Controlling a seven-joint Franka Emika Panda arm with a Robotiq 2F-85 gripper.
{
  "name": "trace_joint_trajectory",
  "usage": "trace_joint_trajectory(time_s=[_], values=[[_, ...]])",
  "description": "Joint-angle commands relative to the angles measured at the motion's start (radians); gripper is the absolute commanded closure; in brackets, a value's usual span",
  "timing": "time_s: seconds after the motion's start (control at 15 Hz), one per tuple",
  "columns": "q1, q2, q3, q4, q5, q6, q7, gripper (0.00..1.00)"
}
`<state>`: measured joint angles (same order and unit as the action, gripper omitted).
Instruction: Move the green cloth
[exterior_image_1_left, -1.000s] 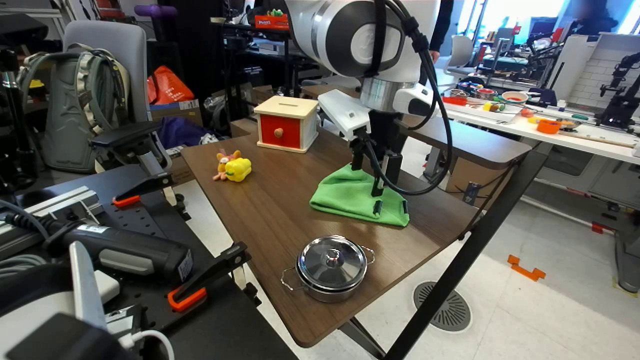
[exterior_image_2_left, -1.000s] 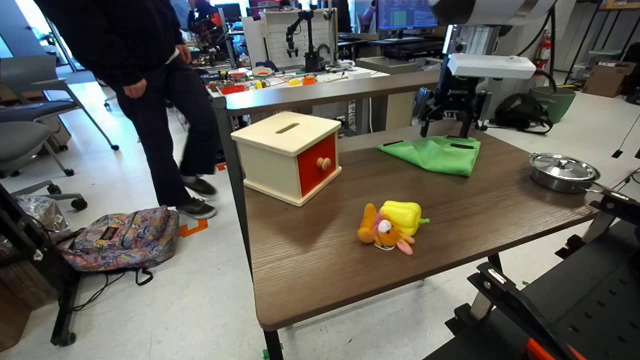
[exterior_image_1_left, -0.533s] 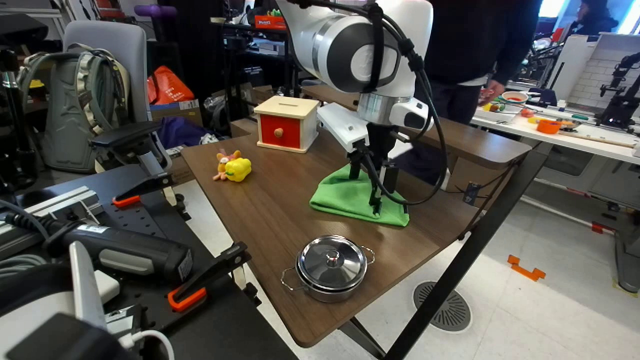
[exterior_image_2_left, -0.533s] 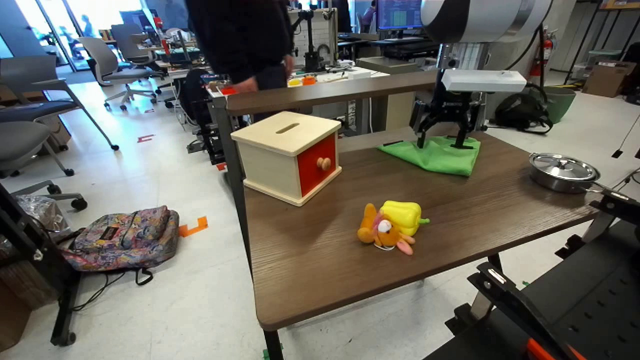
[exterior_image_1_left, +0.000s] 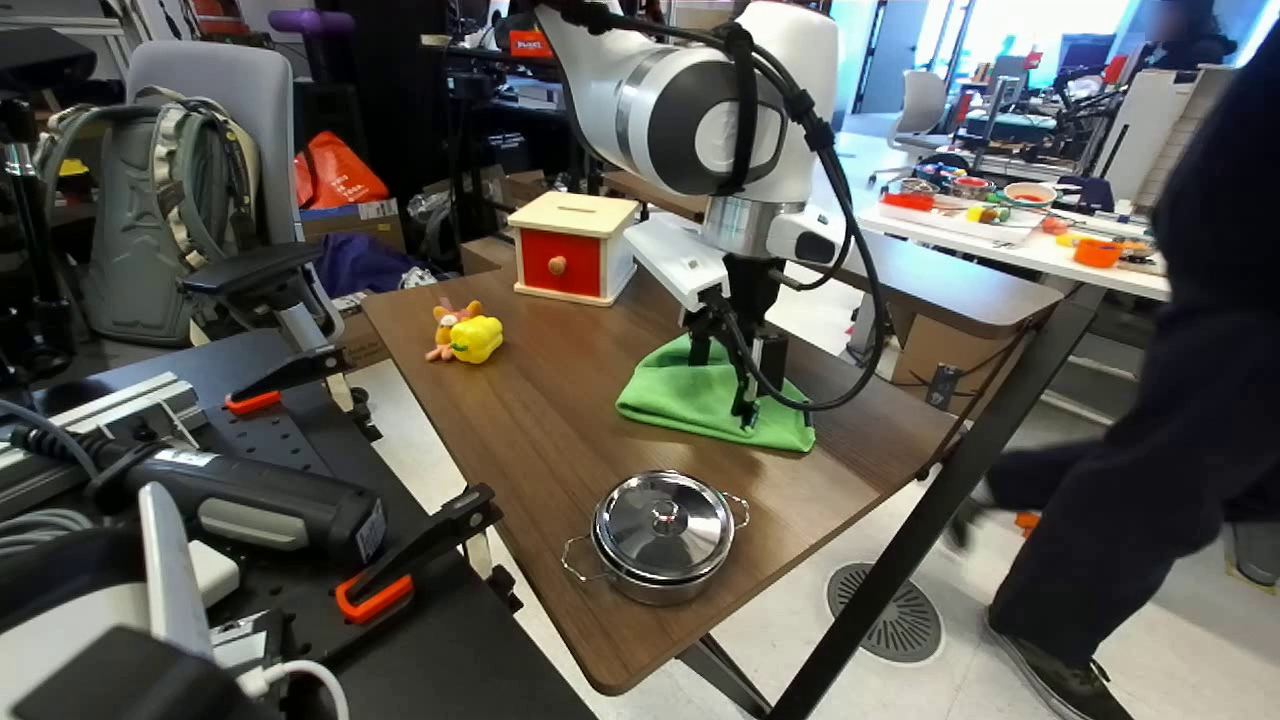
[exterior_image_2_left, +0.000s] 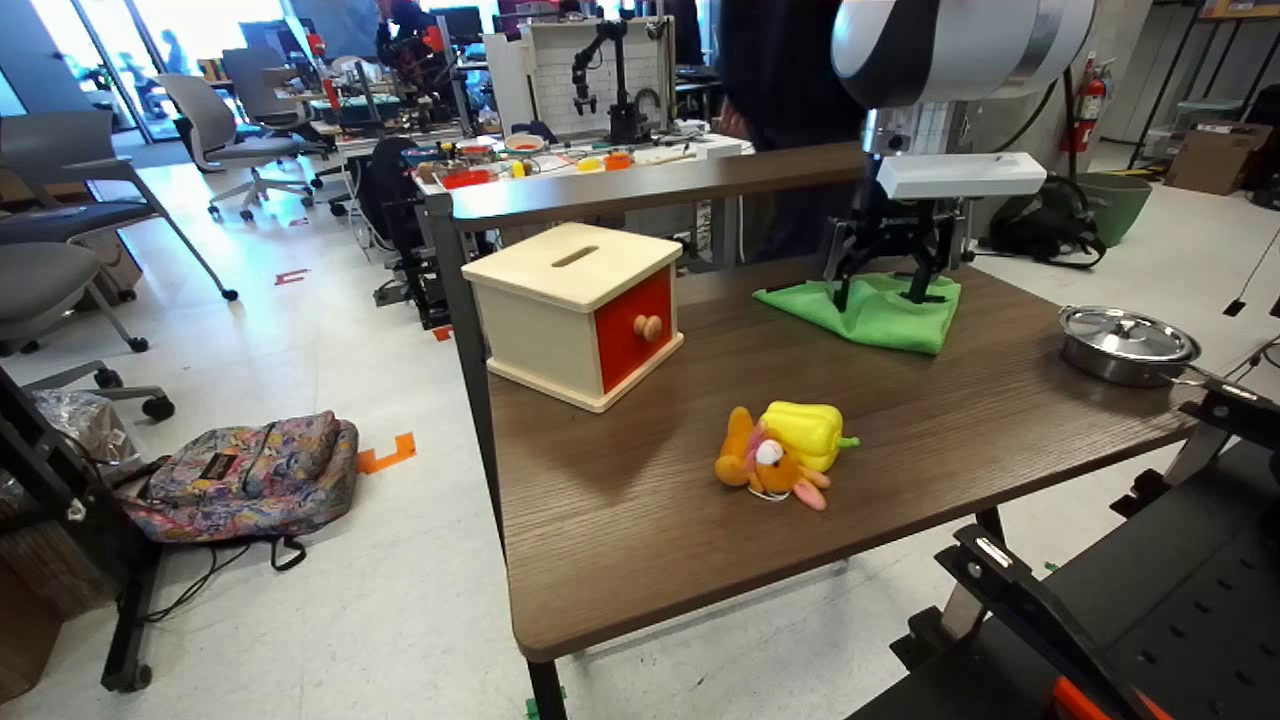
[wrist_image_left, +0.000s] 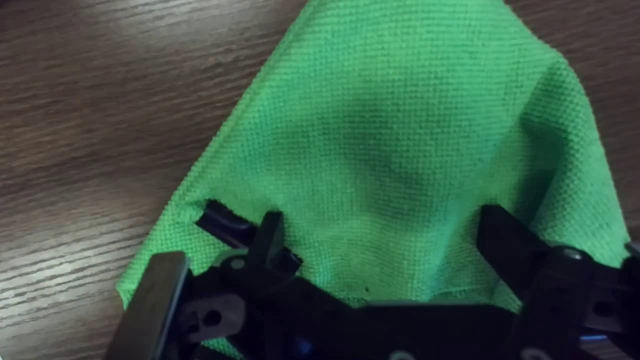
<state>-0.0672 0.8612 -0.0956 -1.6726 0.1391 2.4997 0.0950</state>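
Note:
The green cloth (exterior_image_1_left: 665, 400) lies folded and rumpled on the brown table (exterior_image_1_left: 540, 420); it also shows in an exterior view (exterior_image_2_left: 885, 330) and fills much of the wrist view (wrist_image_left: 400, 100). Dark strips sit near its edges, one by the left finger in the wrist view (wrist_image_left: 227, 222). My gripper (wrist_image_left: 381, 212) points down with its fingers wide apart. Both fingertips appear to touch the cloth, with a slightly bulged stretch of cloth between them. The gripper also shows low on the cloth in both exterior views (exterior_image_1_left: 722, 392) (exterior_image_2_left: 879, 302). Nothing is pinched between the fingers.
A wooden box with a red drawer (exterior_image_2_left: 540, 330), a lidded metal pot (exterior_image_1_left: 660, 545), a yellow pepper (exterior_image_2_left: 808, 432) and an orange plush toy (exterior_image_2_left: 738, 465) stand on the table. A raised shelf (exterior_image_2_left: 650, 190) runs along one side. A person (exterior_image_1_left: 1130, 480) walks nearby.
My gripper has come down onto the cloth, with its fingers staying apart. The cloth has shifted very slightly in the last half second. The person has walked past behind the table.

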Motion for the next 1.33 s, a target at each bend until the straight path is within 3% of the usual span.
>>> trace_joint_trajectory(time_s=[0.0, 0.53, 0.87, 1.27], values=[[0.017, 0.021, -0.013, -0.027, -0.042, 0.03, 0.029, 0.0], [0.059, -0.016, -0.016, -0.178, -0.101, 0.087, 0.038, 0.0], [0.114, -0.064, -0.03, -0.306, -0.136, 0.179, 0.056, 0.0], [0.191, -0.124, -0.013, -0.408, -0.144, 0.205, 0.083, 0.0]])
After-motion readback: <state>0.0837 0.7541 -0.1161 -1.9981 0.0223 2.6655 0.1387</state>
